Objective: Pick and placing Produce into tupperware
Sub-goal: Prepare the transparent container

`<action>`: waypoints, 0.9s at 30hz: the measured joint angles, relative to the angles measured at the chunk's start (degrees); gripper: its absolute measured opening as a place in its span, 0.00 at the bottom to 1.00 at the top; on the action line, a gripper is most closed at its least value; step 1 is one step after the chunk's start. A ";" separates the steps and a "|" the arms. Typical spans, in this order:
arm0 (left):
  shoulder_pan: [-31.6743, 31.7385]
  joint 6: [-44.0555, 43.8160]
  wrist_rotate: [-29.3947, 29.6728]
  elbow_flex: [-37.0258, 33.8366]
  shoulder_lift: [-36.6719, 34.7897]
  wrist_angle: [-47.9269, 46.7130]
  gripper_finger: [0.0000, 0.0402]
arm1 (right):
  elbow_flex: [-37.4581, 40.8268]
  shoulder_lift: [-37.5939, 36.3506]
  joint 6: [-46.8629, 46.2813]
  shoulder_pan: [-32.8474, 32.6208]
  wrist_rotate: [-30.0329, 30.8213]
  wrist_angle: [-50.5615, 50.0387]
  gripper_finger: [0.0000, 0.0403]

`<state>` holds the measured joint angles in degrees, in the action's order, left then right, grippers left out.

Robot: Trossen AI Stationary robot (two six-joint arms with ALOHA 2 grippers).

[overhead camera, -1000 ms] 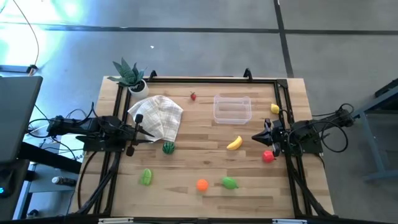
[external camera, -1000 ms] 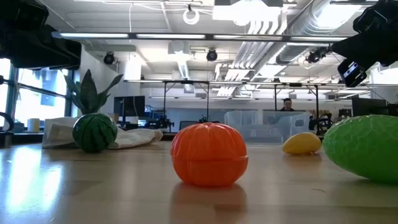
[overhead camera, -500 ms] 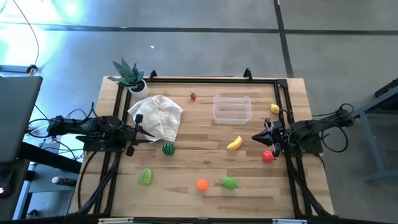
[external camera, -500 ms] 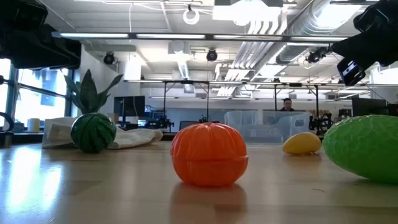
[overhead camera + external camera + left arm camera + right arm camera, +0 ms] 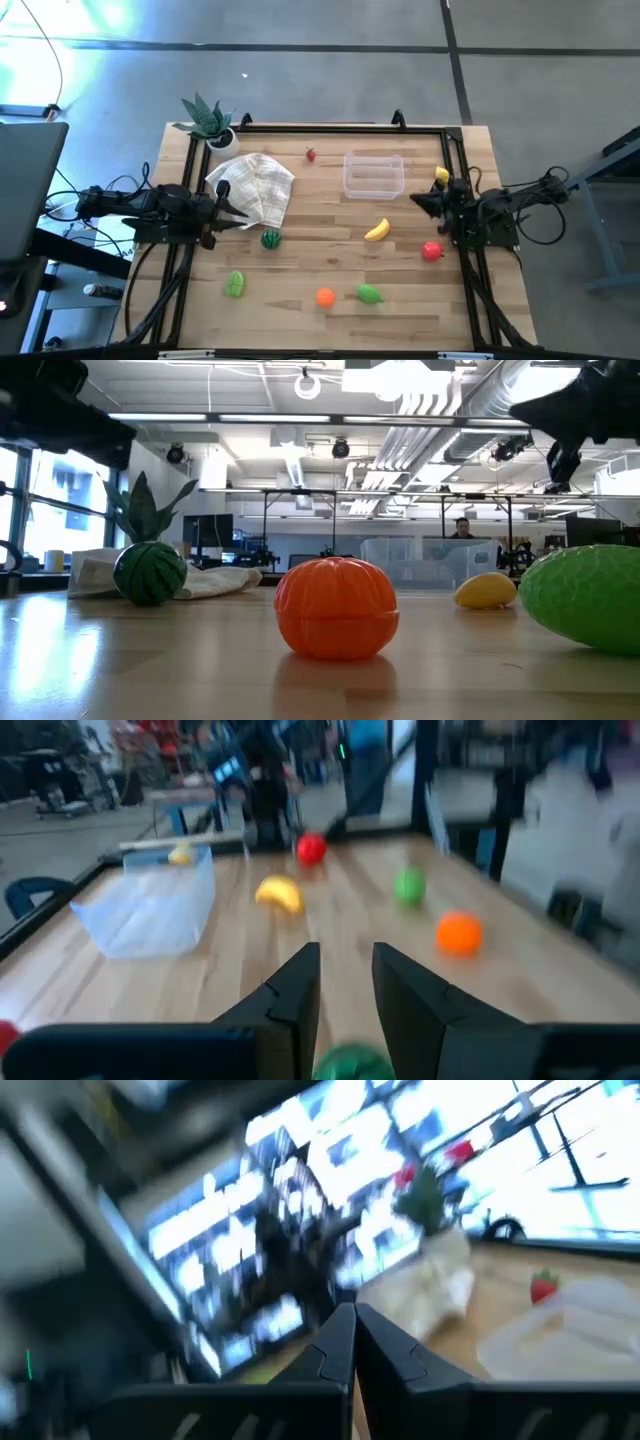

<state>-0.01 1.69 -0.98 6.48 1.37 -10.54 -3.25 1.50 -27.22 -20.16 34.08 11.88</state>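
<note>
High view: slatted light-wood table (image 5: 300, 270) with a black tube frame round the edges. The tupperware (image 5: 373, 174) is clear, thin plastic, shallow rectangle with rounded corners, no lid, nothing in it, sitting toward the far edge right of centre. Glossy moulded toy produce is scattered about: curved yellow banana (image 5: 377, 230) near the tub, small red strawberry (image 5: 311, 154) beside it toward the cloth, yellow lemon (image 5: 441, 175) by the right frame rail, red apple (image 5: 431, 251), orange (image 5: 324, 296) with a ribbed seam, smooth green piece (image 5: 369, 294), bumpy green piece (image 5: 234, 284), dark striped watermelon ball (image 5: 270, 238). A crumpled white checked cloth (image 5: 255, 185) lies next to a spiky fake plant in a white pot (image 5: 208, 124). No readable writing or labels anywhere.

Left gripper (image 5: 240, 212) sits by the cloth's edge, fingers (image 5: 300, 995) parted by a narrow gap, empty, the watermelon ball just beyond the tips. Right gripper (image 5: 415, 200) is clenched tight on nothing, tips pointing between the tub and the banana, touching neither.
</note>
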 joint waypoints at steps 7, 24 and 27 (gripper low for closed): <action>0.00 -3.57 7.12 0.00 -0.02 14.72 0.21 | 0.00 0.00 -7.45 0.00 7.02 11.35 0.00; 0.00 -0.50 13.93 0.00 -0.02 44.16 0.21 | 0.00 -0.01 -3.27 0.00 6.80 20.89 0.00; 0.00 4.23 12.38 0.00 -0.02 49.14 0.21 | 0.00 0.00 0.53 0.00 1.52 25.90 0.00</action>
<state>-0.01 5.92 11.40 6.48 1.34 38.60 -3.25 1.50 -26.69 -20.16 35.60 37.78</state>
